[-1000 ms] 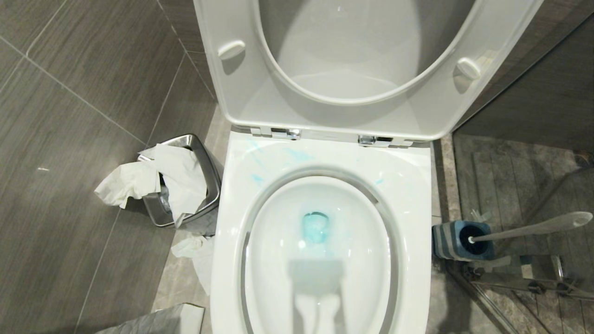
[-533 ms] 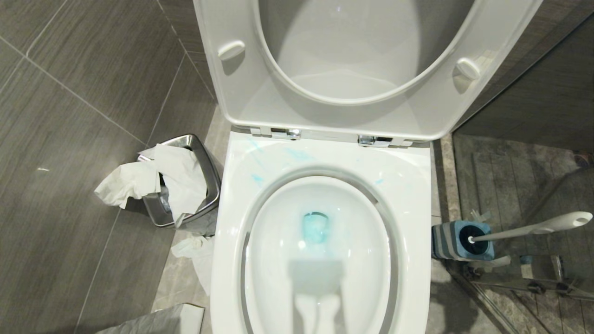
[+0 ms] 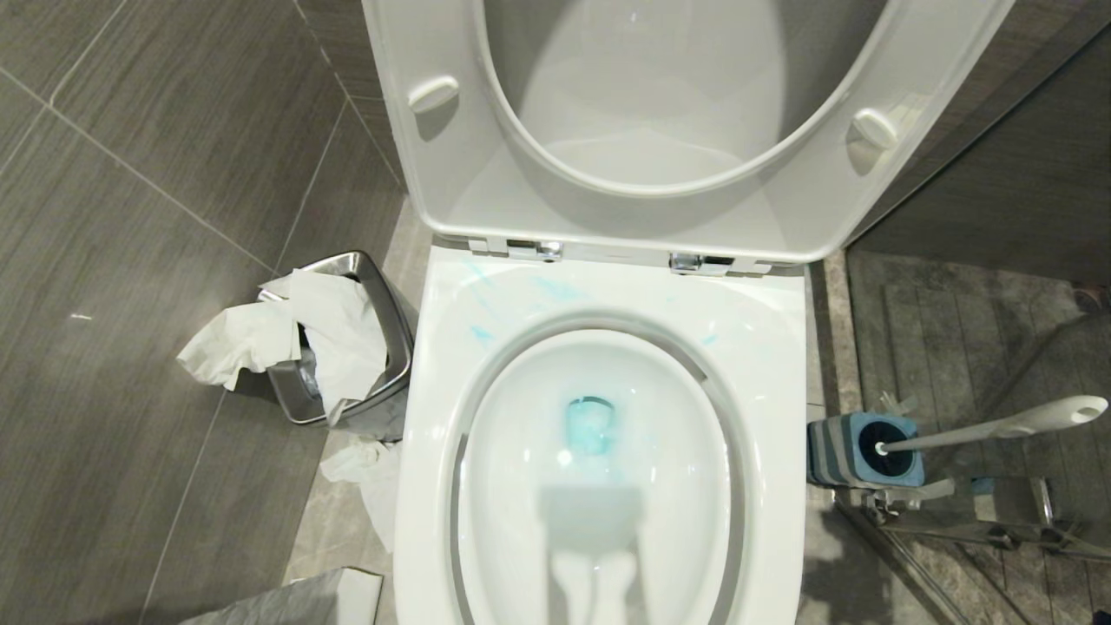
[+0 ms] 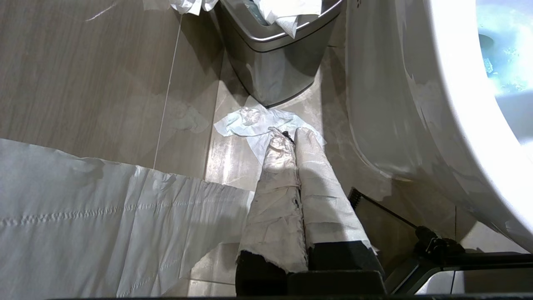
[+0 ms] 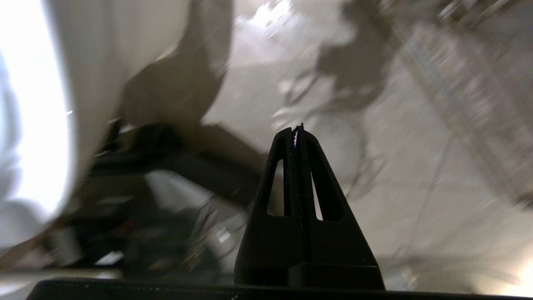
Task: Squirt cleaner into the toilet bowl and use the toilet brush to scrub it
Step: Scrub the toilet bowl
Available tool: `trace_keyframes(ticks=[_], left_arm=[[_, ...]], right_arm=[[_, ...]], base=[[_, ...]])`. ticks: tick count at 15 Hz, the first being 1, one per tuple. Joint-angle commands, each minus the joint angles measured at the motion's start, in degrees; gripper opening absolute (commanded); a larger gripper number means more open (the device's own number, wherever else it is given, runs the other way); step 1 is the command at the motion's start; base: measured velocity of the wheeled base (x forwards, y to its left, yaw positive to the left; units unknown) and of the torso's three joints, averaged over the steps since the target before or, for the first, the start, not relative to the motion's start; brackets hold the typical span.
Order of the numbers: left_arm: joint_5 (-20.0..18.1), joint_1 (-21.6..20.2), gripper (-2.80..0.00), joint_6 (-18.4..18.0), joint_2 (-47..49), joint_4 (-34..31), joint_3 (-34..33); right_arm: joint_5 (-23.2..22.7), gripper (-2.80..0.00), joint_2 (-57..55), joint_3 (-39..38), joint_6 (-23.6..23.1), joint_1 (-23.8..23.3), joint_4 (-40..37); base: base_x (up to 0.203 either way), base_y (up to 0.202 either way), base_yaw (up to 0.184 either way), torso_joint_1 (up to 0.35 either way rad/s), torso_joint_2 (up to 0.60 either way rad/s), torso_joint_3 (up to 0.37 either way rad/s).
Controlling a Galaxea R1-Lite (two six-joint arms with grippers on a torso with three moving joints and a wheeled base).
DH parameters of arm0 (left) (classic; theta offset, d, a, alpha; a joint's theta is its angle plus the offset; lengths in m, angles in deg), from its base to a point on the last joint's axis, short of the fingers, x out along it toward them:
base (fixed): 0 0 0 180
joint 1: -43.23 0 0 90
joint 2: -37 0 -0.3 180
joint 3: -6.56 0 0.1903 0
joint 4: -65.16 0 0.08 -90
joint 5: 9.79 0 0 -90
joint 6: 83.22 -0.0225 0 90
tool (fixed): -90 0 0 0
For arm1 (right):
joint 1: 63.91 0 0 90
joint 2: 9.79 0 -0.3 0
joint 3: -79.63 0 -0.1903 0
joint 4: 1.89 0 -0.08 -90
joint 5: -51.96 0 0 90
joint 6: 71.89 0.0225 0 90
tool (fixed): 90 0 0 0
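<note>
While neither arm shows in the head view, each wrist view shows one gripper: the left gripper [image 4: 289, 137], its two fingers wrapped in pale crinkled covering and pressed together, hangs low over the floor beside the toilet's outer wall, pointing at one crumpled tissue [image 4: 254, 123]; the right gripper [image 5: 297, 130], two black ribbed fingers closed tip to tip and holding nothing, hangs over the pale floor on the other side. One toilet bowl [image 3: 781, 365], glossy white ceramic with an oval basin and broad squarish rim, fills the middle of the view. The cleaner [image 3: 590, 427] tints the small pool at the drain turquoise, and thin blue streaks mark the rear rim. One toilet brush [image 3: 998, 427] sits to the right of the bowl, its slim white handle leaning away to the right, its dark head seated in one square blue-grey holder [image 3: 838, 451]. To the left stands one small steel bin [image 3: 391, 330], overflowing with white paper. Farthest back, the seat and lid [image 3: 451, 174] stand raised against the grey tiled wall [image 3: 174, 130].
</note>
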Motion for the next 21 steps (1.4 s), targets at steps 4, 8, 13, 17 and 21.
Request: trace_keyframes(ticks=[4,8,13,17,21], left_arm=[[0.01,0.02,-2.8,-0.01,0.08,0.05,-0.09],[0.01,0.02,-2.8,-0.01,0.08,-0.02,-0.02],[0.01,0.02,-2.8,-0.01,0.08,0.05,-0.08],[0.01,0.02,-2.8,-0.01,0.08,0.0,-0.07],[0.01,0.02,-2.8,-0.01,0.08,0.05,-0.09]], right_arm=[[2.85,-2.8,-3.69,-21.49,-4.91,0.75,40.72],[3.96,-2.8,-9.04,-24.91,-8.69,1.06,48.85],[4.34,0.0,-12.38,-24.91,-8.44,1.06,50.49],[4.41,0.0,-15.73,-24.66,-8.03,1.06,50.54],[4.4,0.0,-22.36,-24.42,-8.11,1.06,55.86]], base=[[0.0,0.0,0.0,0.0,0.0,0.0],[0.0,0.0,0.0,0.0,0.0,0.0],[0.0,0.0,0.0,0.0,0.0,0.0],[0.0,0.0,0.0,0.0,0.0,0.0],[0.0,0.0,0.0,0.0,0.0,0.0]])
